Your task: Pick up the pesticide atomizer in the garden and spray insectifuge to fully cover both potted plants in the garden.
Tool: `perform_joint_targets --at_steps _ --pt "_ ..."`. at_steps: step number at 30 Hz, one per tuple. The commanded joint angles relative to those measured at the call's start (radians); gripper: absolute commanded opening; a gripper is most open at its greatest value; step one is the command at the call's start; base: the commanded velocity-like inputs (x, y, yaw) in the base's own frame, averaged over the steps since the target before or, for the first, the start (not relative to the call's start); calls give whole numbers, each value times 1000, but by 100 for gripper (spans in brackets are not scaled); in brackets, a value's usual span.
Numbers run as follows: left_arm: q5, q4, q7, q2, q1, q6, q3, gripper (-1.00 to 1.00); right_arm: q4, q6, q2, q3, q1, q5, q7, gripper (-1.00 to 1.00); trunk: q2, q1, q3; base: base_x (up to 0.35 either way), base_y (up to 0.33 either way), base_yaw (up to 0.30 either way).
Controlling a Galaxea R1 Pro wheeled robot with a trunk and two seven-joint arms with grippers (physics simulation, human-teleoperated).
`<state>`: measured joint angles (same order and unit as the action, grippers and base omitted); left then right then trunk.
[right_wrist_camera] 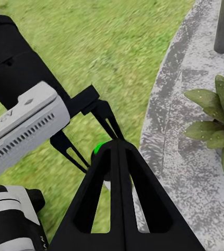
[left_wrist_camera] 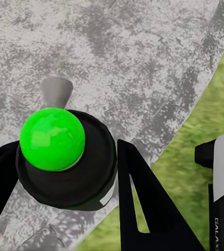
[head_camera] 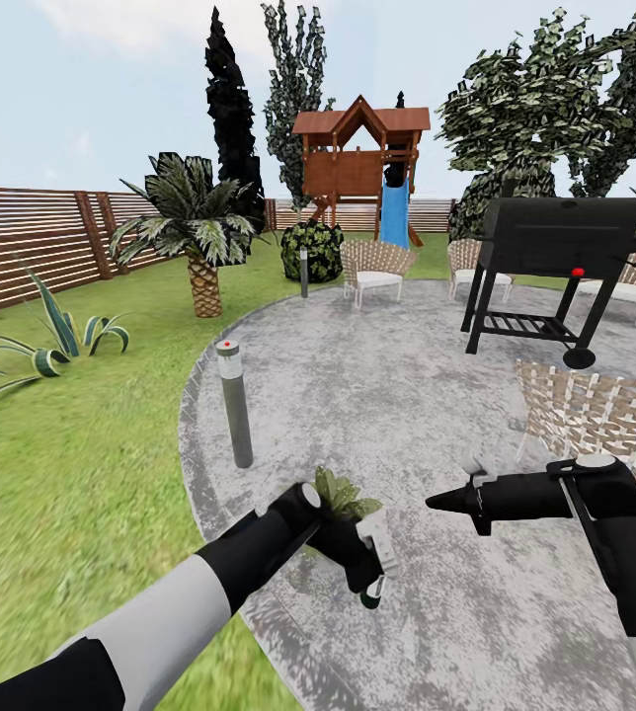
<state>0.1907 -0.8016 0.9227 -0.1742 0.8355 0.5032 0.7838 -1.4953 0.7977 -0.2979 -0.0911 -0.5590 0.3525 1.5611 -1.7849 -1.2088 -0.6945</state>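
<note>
My left gripper (head_camera: 370, 581) reaches over the patio edge, shut on the pesticide atomizer (head_camera: 372, 593). In the left wrist view the atomizer (left_wrist_camera: 65, 162) is seen end-on, a dark bottle with a bright green round cap, clamped between the black fingers (left_wrist_camera: 138, 193). Just behind that hand sits one potted plant (head_camera: 342, 494), a low rosette of olive leaves, which is also in the right wrist view (right_wrist_camera: 216, 123). My right gripper (head_camera: 438, 502) hovers shut and empty, level with the plant and to its right; its tips (right_wrist_camera: 117, 145) point at the atomizer's green cap (right_wrist_camera: 98, 148). The second plant is out of view.
A grey bollard lamp (head_camera: 234, 405) stands left of the plant at the patio rim (head_camera: 195, 434). A wicker chair (head_camera: 595, 415) is close on the right, a black grill (head_camera: 555, 257) behind it. Lawn, an agave (head_camera: 56, 336), a palm (head_camera: 199, 232) and the fence (head_camera: 22, 247) lie left.
</note>
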Motion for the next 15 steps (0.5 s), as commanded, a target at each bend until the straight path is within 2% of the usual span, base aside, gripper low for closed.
perform_joint_targets --at_steps 1,15 --pt "6 -2 5 0 1 6 1 -100 -1 11 0 -1 -1 9 10 -100 -1 0 -1 0 0 0" --pt "4 -67 7 0 1 8 3 -100 0 11 0 -1 -1 9 10 -100 -1 0 -1 0 0 0"
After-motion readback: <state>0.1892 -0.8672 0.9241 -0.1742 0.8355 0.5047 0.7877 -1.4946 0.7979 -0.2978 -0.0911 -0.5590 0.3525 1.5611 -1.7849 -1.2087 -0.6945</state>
